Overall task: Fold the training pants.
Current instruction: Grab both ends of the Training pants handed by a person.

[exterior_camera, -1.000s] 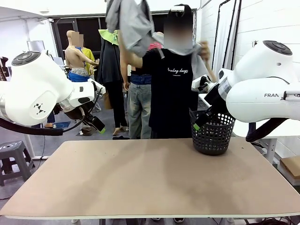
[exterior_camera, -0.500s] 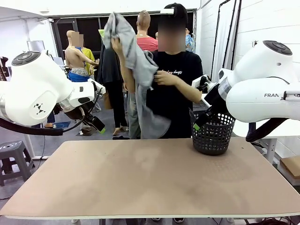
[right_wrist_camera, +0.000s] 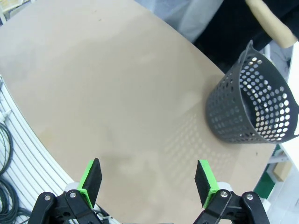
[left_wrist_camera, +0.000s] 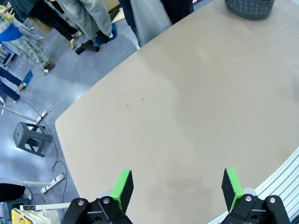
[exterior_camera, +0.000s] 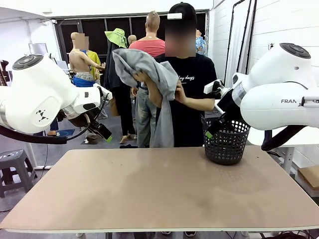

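The training pants [exterior_camera: 149, 74] were off the table, bunched in a loose grey bundle against the person's chest at the far side. One length hung down in front of the dark shirt toward the table's far edge. The person's upper hand [exterior_camera: 141, 76] gripped the top of the bundle, and the lower hand [exterior_camera: 180, 94] pressed the cloth from the side. A pale grey strip at the top of the left wrist view was probably that hanging length, though too little of it showed to be sure.

The tan table [exterior_camera: 159, 199] lay below. A black mesh basket [exterior_camera: 227, 144] stood upright near its far right corner, apart from the pants.

The left gripper [left_wrist_camera: 177, 179] hung above the table's left part, its green-padded fingers spread wide with nothing between them. The right gripper [right_wrist_camera: 148, 175] hung above the right part, fingers likewise wide and empty, with the basket ahead of it and not touched.
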Motion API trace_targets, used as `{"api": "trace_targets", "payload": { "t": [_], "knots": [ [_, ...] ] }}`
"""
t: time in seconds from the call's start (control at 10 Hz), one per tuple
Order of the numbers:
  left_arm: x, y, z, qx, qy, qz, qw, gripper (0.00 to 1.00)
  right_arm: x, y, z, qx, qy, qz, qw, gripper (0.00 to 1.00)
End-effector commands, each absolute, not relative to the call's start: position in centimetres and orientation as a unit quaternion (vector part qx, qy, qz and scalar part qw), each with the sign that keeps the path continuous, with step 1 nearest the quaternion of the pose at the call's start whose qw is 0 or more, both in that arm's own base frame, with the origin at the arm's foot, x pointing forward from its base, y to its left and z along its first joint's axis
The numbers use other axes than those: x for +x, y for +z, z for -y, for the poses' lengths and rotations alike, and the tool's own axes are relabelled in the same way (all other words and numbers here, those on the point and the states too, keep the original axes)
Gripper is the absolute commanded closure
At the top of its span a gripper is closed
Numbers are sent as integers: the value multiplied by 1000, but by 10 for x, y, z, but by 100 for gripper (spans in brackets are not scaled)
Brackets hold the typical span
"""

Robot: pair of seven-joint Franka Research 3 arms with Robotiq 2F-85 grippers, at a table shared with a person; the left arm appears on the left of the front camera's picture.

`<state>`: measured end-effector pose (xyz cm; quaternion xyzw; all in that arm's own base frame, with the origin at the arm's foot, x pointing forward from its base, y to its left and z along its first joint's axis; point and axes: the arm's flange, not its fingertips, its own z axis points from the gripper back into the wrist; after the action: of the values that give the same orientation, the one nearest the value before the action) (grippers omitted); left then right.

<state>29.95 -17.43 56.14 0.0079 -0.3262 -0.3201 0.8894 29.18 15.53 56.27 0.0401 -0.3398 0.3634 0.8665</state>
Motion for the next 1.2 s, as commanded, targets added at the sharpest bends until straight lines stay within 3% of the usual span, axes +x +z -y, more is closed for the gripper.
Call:
{"api": "trace_targets", "payload": {
  "t": [0.0,1.1],
  "knots": [
    [300,561,174,8,-324,326,888,0,292,563,-156,43,363,341,866,0],
    [300,561,174,8,-324,326,888,0,292,563,-156,43,363,341,866,0]
  ]
}}
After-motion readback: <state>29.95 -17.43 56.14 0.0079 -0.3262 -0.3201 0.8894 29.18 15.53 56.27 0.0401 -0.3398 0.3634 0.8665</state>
